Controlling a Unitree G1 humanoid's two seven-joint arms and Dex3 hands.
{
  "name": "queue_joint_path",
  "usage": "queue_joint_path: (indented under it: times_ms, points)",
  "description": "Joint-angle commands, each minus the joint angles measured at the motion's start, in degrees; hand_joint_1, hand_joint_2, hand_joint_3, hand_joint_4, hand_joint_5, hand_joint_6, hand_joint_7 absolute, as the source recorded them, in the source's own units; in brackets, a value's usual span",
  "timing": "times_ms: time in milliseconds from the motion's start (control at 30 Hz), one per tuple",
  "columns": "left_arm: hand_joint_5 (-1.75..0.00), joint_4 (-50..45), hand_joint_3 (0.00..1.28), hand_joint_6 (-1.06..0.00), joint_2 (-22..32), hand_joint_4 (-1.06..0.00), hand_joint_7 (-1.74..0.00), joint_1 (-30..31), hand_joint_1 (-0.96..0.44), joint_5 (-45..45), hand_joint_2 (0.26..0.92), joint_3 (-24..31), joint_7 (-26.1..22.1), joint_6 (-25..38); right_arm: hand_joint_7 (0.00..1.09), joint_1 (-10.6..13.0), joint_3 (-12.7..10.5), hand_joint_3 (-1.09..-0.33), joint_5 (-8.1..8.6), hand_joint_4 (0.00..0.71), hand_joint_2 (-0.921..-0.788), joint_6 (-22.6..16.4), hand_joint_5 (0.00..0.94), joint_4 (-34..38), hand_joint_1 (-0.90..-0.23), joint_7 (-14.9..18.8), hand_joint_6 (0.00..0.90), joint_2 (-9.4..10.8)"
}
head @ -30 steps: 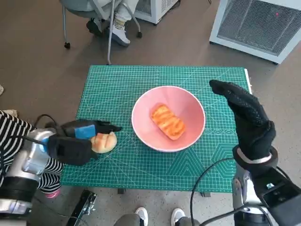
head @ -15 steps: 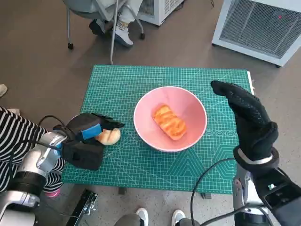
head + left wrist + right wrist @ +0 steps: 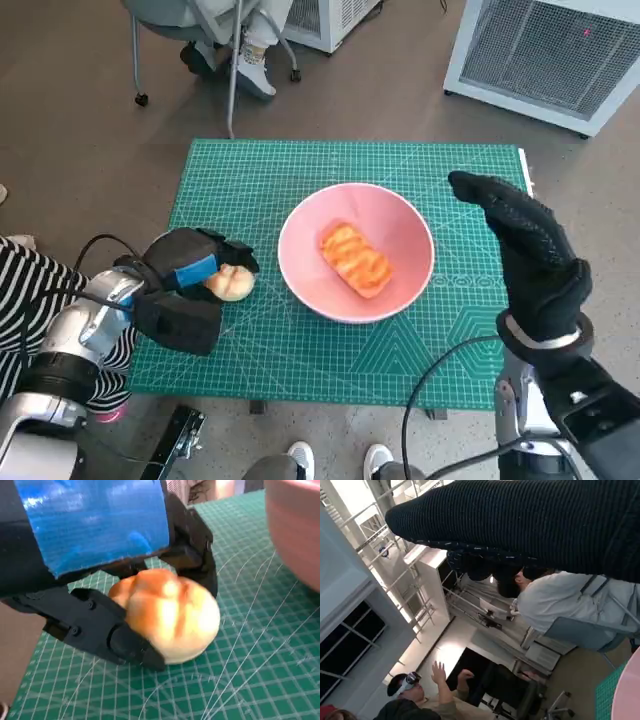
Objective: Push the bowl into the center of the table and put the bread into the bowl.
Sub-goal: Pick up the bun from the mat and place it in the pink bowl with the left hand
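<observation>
A pink bowl sits near the middle of the green cutting mat, with an orange striped bread inside it. My left hand holds a pale round bread roll just left of the bowl. In the left wrist view the black fingers wrap the roll, which sits low over the mat, and the bowl's rim is close beside it. My right hand is raised to the right of the bowl, fingers extended, holding nothing.
A chair and a seated person's feet lie beyond the mat's far edge. A white grilled unit stands far right. A striped sleeve is at the left. People show in the right wrist view.
My left hand has closed round the roll and carried it a little toward the bowl. The right hand has stayed raised. The bowl has not moved.
</observation>
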Motion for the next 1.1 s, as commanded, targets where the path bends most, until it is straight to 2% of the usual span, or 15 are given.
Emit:
queue_joint_path:
  times_ms: [33,233,467,567,600,767,933,1100]
  points:
    - [-1.0,-8.7,0.01,-0.69,2.5,-0.84,-1.1,2.2,0.0,-5.3,0.9,4.4,-2.5,-0.2,0.46,0.6,0.0,-0.668,0.23,0.125,-0.921,0.5,0.0,1.2,-0.68,0.5,0.019,-0.2]
    - [-1.01,-19.7,0.01,-0.67,2.3,-0.82,-1.13,4.0,0.0,-10.8,0.909,9.5,-4.1,0.5,0.46,0.5,-0.1,-0.664,-0.05,0.124,-0.921,0.3,0.0,1.6,-0.684,0.4,0.019,-0.2]
    - [-1.09,-26.9,0.04,-0.62,-1.1,-0.77,-1.17,1.2,0.0,-14.7,0.919,12.7,-2.4,-0.4,0.46,0.2,0.0,-0.664,-0.02,0.124,-0.921,0.5,0.0,1.9,-0.685,0.5,0.019,-0.3]
    - [-1.11,-27.5,0.05,-0.61,-3.0,-0.75,-1.17,-0.4,0.0,-14.5,0.92,12.8,-1.5,-0.7,0.46,0.1,0.0,-0.664,0.0,0.125,-0.921,0.6,0.001,2.0,-0.688,0.5,0.02,-0.4]
    - [-1.16,-27.6,0.08,-0.57,-4.0,-0.71,-1.22,-1.3,0.0,-14.1,0.92,12.6,-1.0,-0.7,0.46,0.1,0.0,-0.664,0.08,0.125,-0.921,0.6,0.001,2.1,-0.688,0.6,0.02,-0.4]
    - [-1.18,-27.3,0.09,-0.56,-8.9,-0.7,-1.21,-6.1,0.0,-11.8,0.92,10.7,0.7,-0.5,0.46,0.0,0.0,-0.662,0.28,0.126,-0.921,1.0,0.001,2.4,-0.686,0.7,0.021,-0.5]
    - [-1.09,-25.8,0.05,-0.64,-12.1,-0.79,-1.12,-8.9,0.0,-10.1,0.905,8.6,0.0,0.3,0.46,-0.2,-0.2,-0.66,0.18,0.126,-0.921,1.0,0.001,2.7,-0.685,0.7,0.022,-0.7]
    - [-1.01,-23.2,0.02,-0.67,-14.4,-0.84,-1.1,-10.5,0.0,-8.3,0.898,5.8,-1.7,2.4,0.46,0.1,-0.5,-0.661,0.33,0.126,-0.921,1.2,0.001,2.4,-0.687,0.7,0.022,-0.9]
